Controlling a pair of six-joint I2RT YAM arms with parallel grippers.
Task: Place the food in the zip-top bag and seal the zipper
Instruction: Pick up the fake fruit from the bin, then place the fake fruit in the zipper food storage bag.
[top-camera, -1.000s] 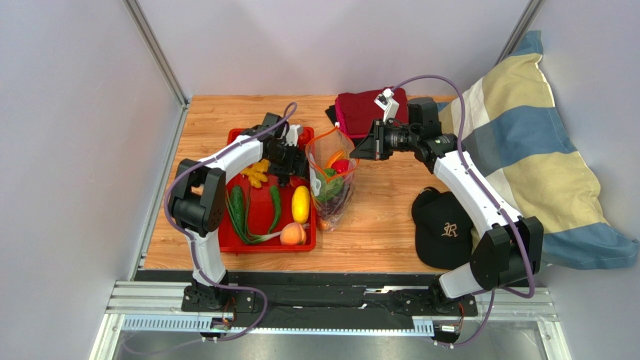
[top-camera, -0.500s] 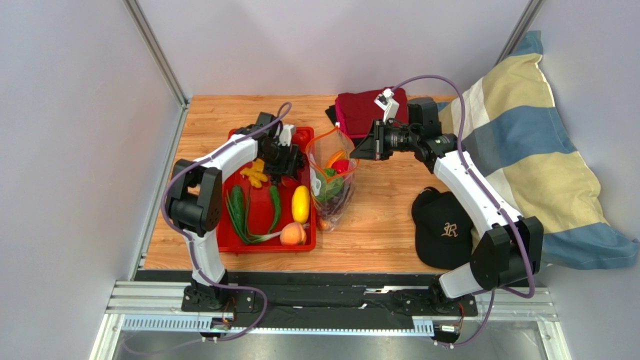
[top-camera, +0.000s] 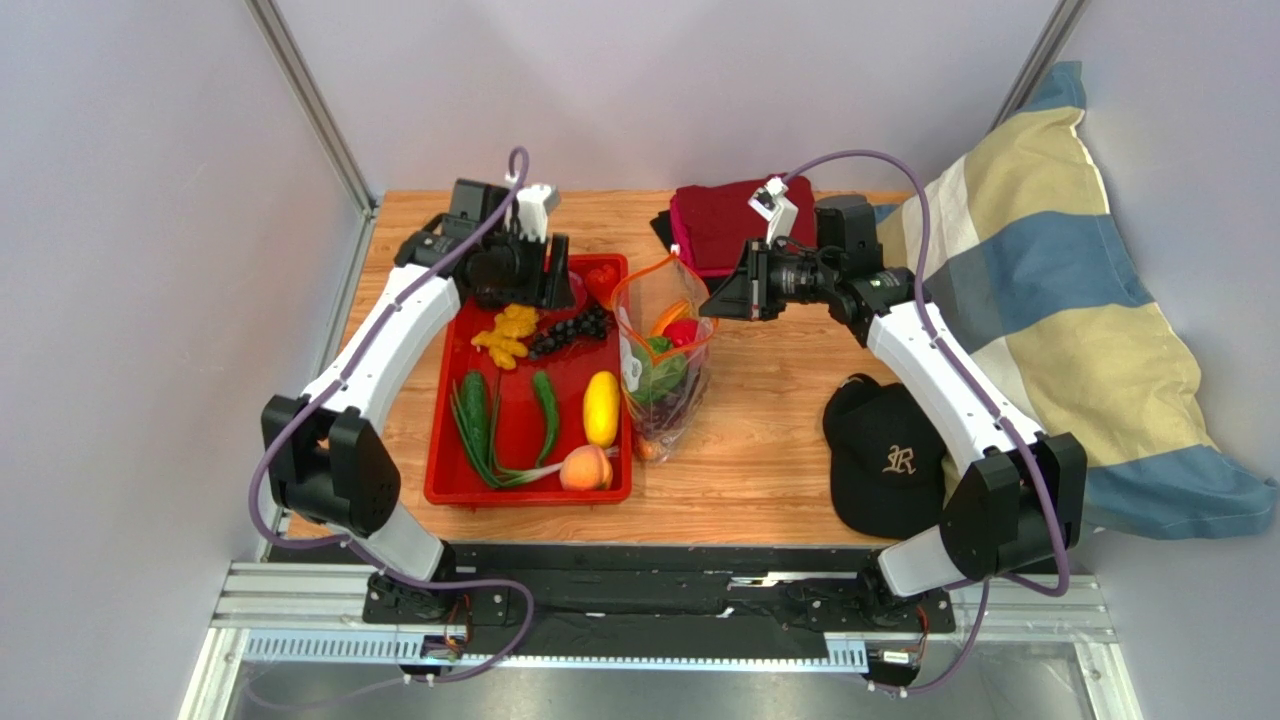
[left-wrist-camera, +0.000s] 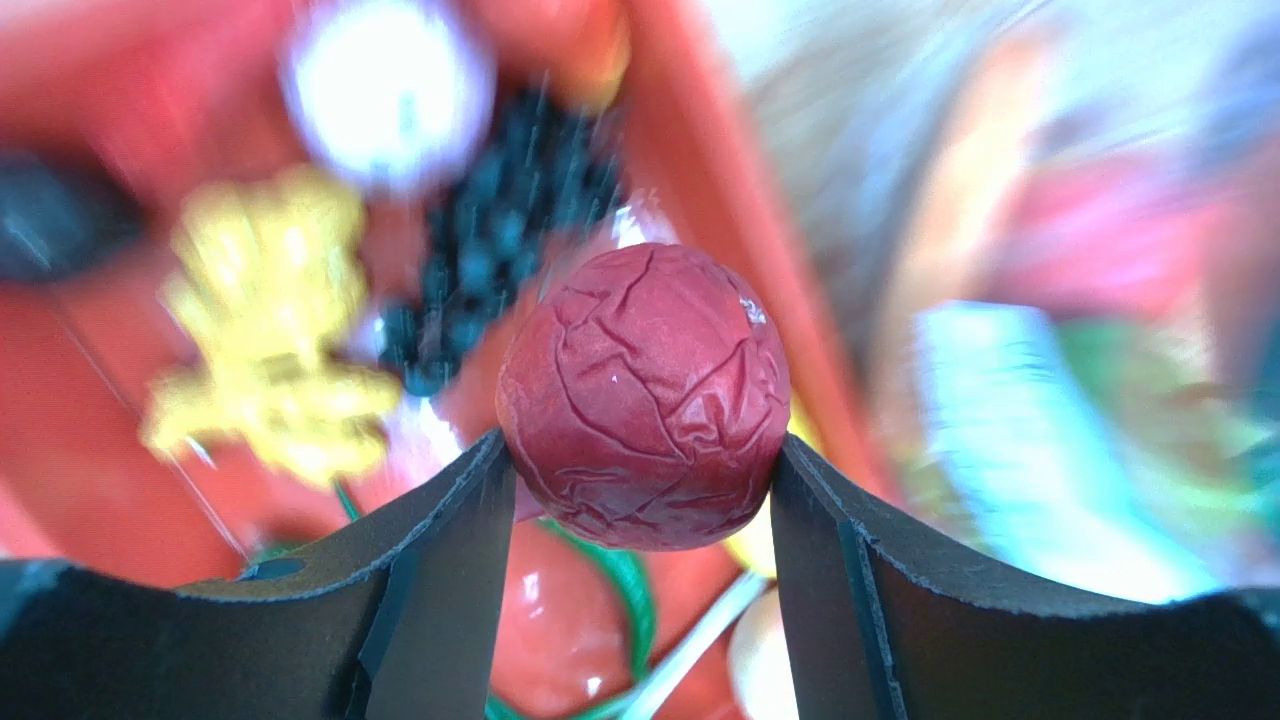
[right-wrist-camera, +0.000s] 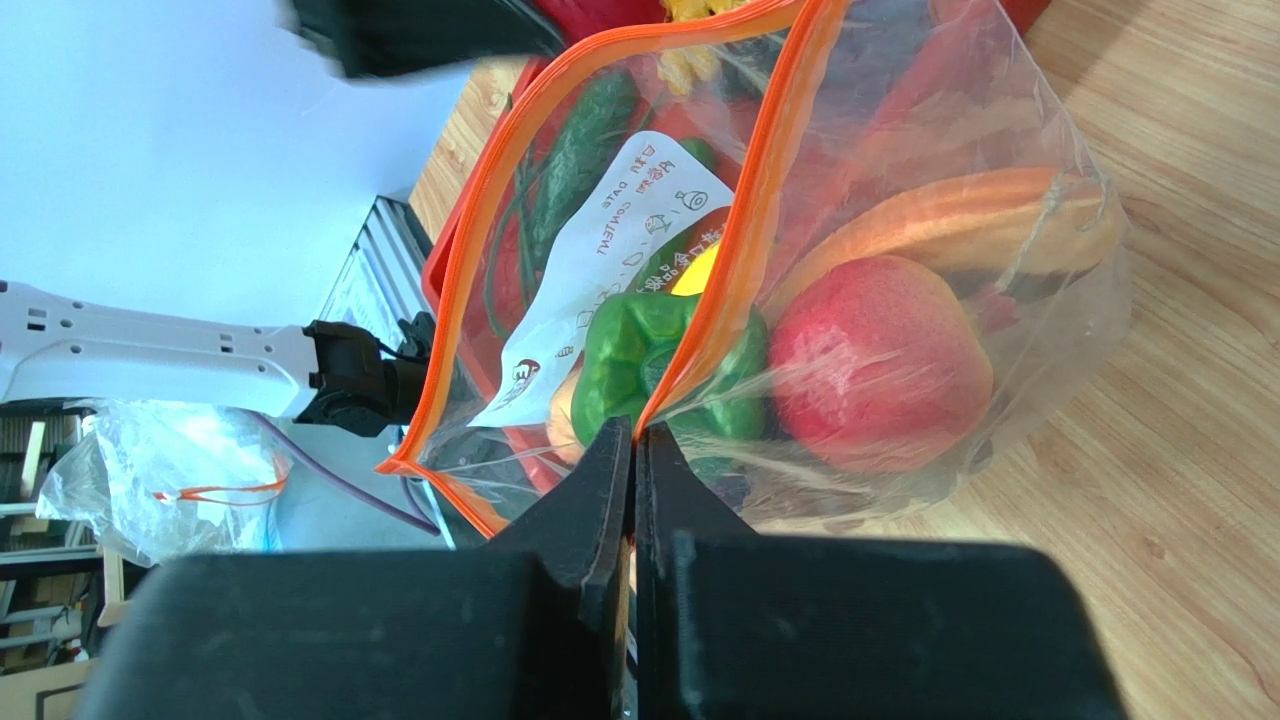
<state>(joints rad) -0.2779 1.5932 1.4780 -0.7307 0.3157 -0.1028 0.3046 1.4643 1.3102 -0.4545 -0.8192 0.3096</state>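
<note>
My left gripper (left-wrist-camera: 643, 450) is shut on a dark red wrinkled toy fruit (left-wrist-camera: 643, 393) and holds it above the far end of the red tray (top-camera: 519, 495); in the top view the gripper (top-camera: 562, 285) is just left of the bag. The clear zip-top bag (top-camera: 661, 360) stands open beside the tray. My right gripper (right-wrist-camera: 634, 435) is shut on its orange zipper strip (right-wrist-camera: 744, 225) and holds the mouth up. Inside are a green pepper (right-wrist-camera: 646, 338), a red apple (right-wrist-camera: 864, 360) and a carrot (right-wrist-camera: 962, 218).
The tray holds dark grapes (top-camera: 568, 326), a yellow knobbly piece (top-camera: 508, 333), a cucumber (top-camera: 473, 413), a green chilli (top-camera: 549, 413), a yellow fruit (top-camera: 601, 408) and a peach (top-camera: 586, 470). Dark red cloths (top-camera: 729, 218), a black cap (top-camera: 887, 458) and a pillow (top-camera: 1052, 300) lie to the right.
My left arm has risen from the tray and pulled back toward its far end with the red fruit in its jaws, uncovering the grapes. The right arm and bag have not moved.
</note>
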